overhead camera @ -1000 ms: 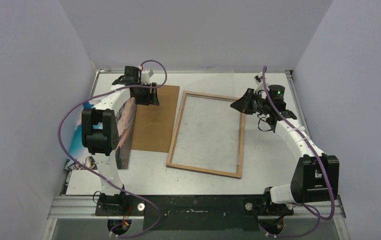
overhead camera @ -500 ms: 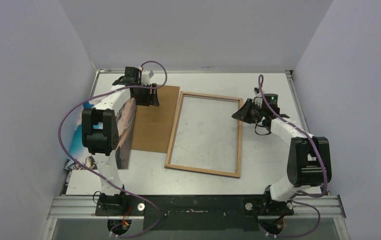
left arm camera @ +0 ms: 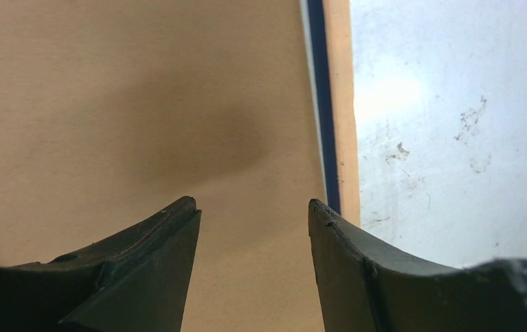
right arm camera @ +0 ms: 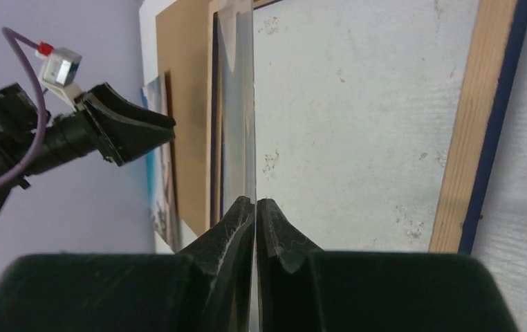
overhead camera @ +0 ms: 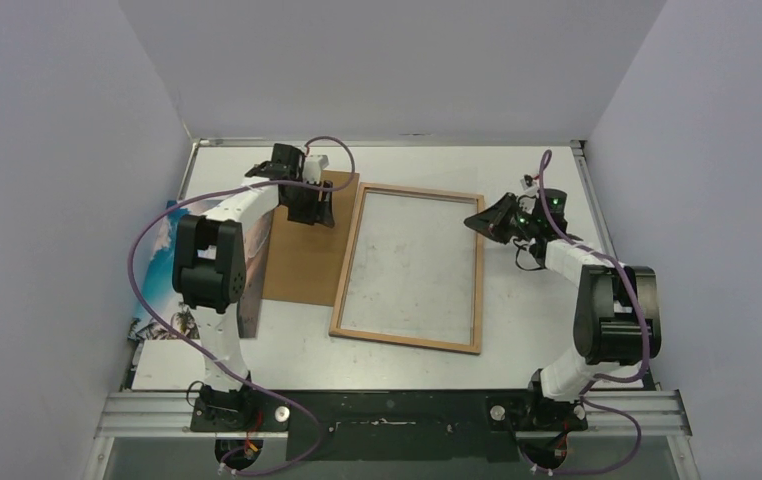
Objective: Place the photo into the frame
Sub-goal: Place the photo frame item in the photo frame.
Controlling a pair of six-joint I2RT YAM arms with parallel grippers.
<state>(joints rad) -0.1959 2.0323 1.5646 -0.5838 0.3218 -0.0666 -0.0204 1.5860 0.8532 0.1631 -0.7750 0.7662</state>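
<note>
Table: flat grey-white worktop (overhead camera: pixel 527 310), scuffed, with purple-grey walls on 3 sides.
Frame: large thin rectangular picture frame (overhead camera: pixel 407 340) lying flat mid-table, light wood-brown back up. A navy edge shows along the rail in the L wrist view (left arm camera: pixel 340 104) and the R wrist view (right arm camera: pixel 472 131). Bare table shows through the opening.
Board: plain brown rectangular backing board (overhead camera: pixel 302 260) lying flat just left of the frame. Its right edge runs along the frame's left rail, and it fills most of the L wrist view (left arm camera: pixel 143 104).
Photo: thin print w/ blue sky and white clouds (overhead camera: pixel 160 245) at the table's left edge, left of the board and partly hidden by the L arm. It is outside the frame, w/ the board between them. A blue strip of it shows past the board in the R wrist view (right arm camera: pixel 157 152).
Pane: thin clear sheet (right arm camera: pixel 236 104), seen edge-on in the R wrist view, running from the fingers out over the frame's left side. Hardly visible from above.
L gripper (overhead camera: pixel 319 212): over the board's far right corner near the frame's left rail. Fingers spread w/ a wide gap (left arm camera: pixel 254 207), nothing between them. The tips hover above the board.
R gripper (overhead camera: pixel 477 220): at the frame's far right corner, pointing left. Fingers pinched tight (right arm camera: pixel 255 202) on the pane's edge.
</note>
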